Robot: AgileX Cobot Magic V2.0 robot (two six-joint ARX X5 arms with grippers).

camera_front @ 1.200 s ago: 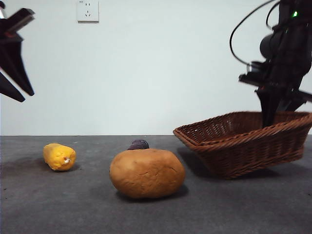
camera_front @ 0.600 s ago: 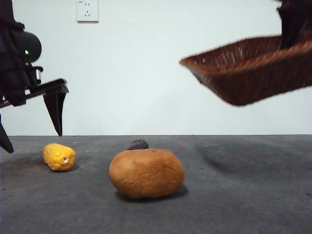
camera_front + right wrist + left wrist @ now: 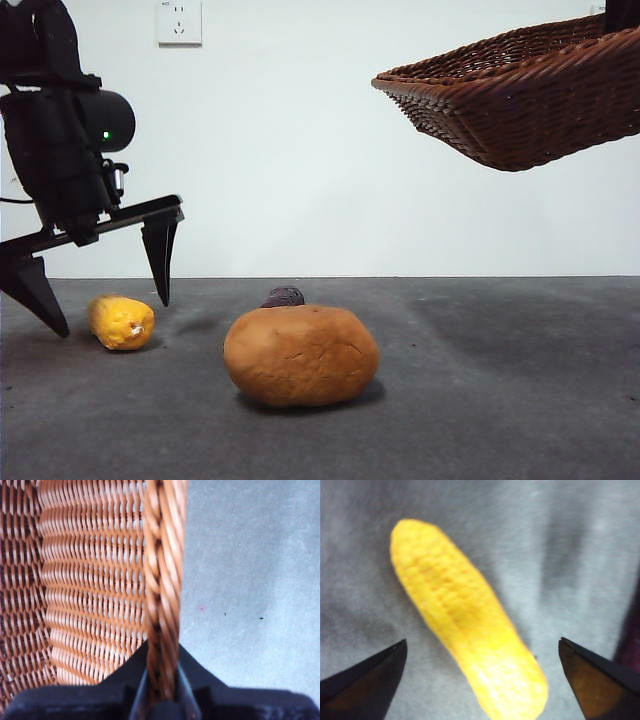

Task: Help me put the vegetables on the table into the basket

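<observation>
no legible text, wall socket [image 3: 180,22] apparently unmarked

Dark brown woven wicker basket [image 3: 520,100]: coarse ribbed weave with a thick braided rim [image 3: 162,580] of faint sheen. Below it, flat dark grey table [image 3: 480,400]: matt, finely grained and speckled. Rounded tan-orange potato-like lump [image 3: 301,355]: matt, dimpled skin. Long yellow corn cob [image 3: 465,620]: kernelled, bumpy, slightly glossy. Black gripper jaws: smooth hard plastic.

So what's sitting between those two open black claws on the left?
The yellow corn cob lies on the table between the left gripper's open jaws, shown in the left wrist view.
</observation>
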